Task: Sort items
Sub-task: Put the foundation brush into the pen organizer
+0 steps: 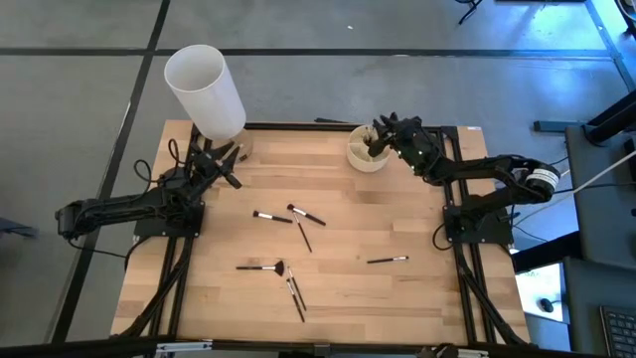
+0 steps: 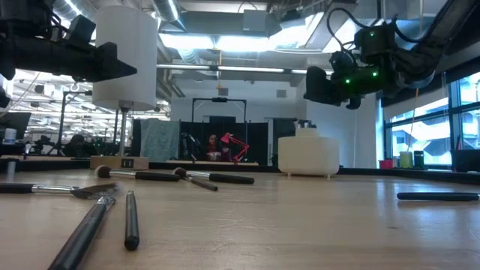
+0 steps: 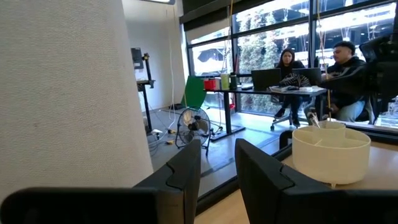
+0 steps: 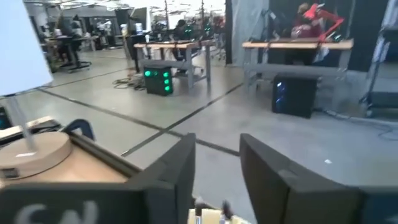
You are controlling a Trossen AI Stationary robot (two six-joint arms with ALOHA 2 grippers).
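- Two grippers show: the right gripper (image 1: 381, 142) hovers over the cup (image 1: 366, 157) at the far right, jaws apart and holding nothing I can see.
- A handle tip pokes from the cup just below its fingers, so at least one brush seems sorted.
- Left gripper (image 1: 231, 157) waits by the white cylinder (image 1: 206, 89), far left, jaws parted and bare.
- Roughly seven brushes (image 1: 286, 244) lie loose mid-table, well apart from both grippers; most sorting remains.

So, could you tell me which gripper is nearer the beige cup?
The right gripper: it hangs directly over the beige cup. The left gripper is far across the table, beside the tall white cylinder.
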